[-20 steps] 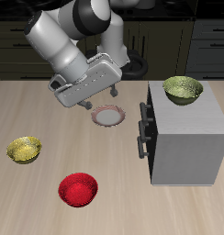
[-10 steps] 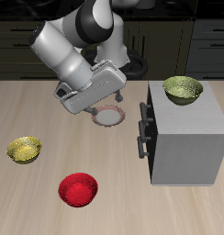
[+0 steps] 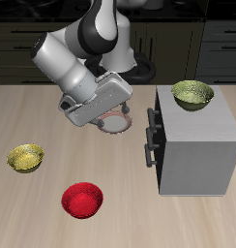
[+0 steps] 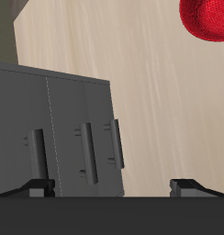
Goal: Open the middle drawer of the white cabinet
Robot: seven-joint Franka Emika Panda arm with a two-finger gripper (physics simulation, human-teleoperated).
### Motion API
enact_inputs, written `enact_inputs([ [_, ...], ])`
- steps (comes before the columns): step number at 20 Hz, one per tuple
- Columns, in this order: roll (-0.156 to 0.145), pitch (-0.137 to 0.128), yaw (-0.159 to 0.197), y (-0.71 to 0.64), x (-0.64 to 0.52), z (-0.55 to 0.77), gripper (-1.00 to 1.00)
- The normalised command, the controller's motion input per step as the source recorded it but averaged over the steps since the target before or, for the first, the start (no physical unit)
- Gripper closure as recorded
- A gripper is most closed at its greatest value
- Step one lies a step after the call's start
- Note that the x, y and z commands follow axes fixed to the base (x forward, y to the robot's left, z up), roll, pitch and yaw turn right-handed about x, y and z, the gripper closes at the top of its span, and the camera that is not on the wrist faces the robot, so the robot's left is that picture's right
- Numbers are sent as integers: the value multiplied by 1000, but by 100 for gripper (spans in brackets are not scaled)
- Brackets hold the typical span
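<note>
Red bowl (image 3: 82,200), two yellow-green bowls (image 3: 25,157), perhaps a plate (image 3: 115,123).

Even, bright simulator light; soft shadows under objects (cabinet face darker); renders sharp, no glare or blur.

The arm reaches forward from the back, its grey upper links rising at about 12 o'clock and the white forearm bending down toward 4 o'clock. The wrist is tilted, so the flat hand body lies slanted above the counter. The gripper (image 3: 120,105) hangs in the air and holds nothing. In the wrist view its two dark fingertips (image 4: 35,186) stand well apart, so the jaws are spread wide, with free space between them.
</note>
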Motion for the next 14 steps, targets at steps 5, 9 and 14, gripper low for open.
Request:
enact_inputs([
  [5,55,-1,9,-26,-47,-5,-100],
  [9,35,11,-40,-41,-7,-44,-100],
  [14,78,-14,-60,70,-26,15,-100],
])
